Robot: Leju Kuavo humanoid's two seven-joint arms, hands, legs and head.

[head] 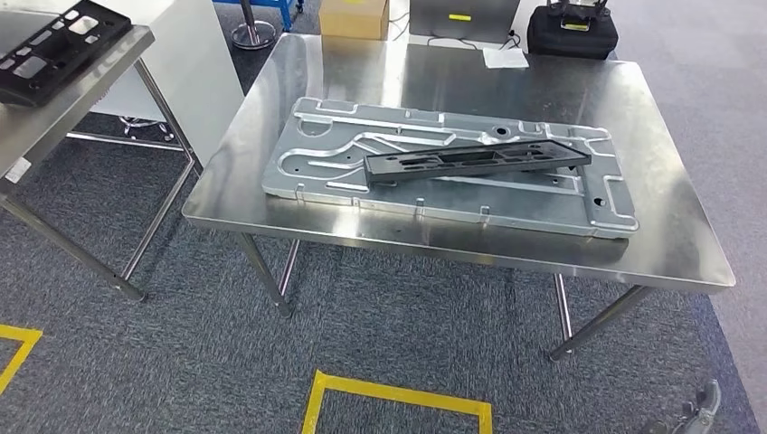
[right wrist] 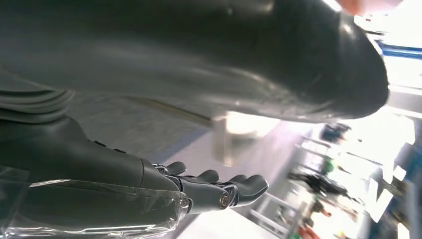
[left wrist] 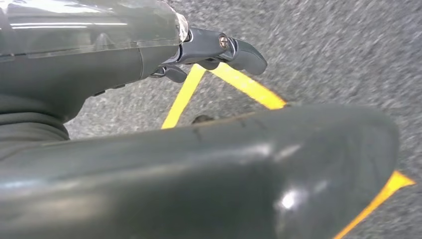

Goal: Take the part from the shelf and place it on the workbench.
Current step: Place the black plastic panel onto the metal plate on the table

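A long black plastic part [head: 478,160] lies flat across a large silver stamped metal panel [head: 317,163] on the steel workbench [head: 452,81]. A second black part [head: 54,45] rests on the steel shelf table [head: 63,104] at the far left. My right hand [head: 696,414] shows only its tip at the lower right, low beside the workbench. In the right wrist view the right hand [right wrist: 149,189] has its fingers [right wrist: 234,191] stretched out and holds nothing. My left hand [left wrist: 124,64] hangs above the carpet, fingers [left wrist: 224,50] loosely apart, with nothing in it.
A cardboard box [head: 354,16], a grey case [head: 463,18] and a black bag [head: 572,32] stand beyond the workbench's far edge, with a sheet of paper [head: 505,58] on it. Yellow tape [head: 398,398] marks a square on the grey carpet in front.
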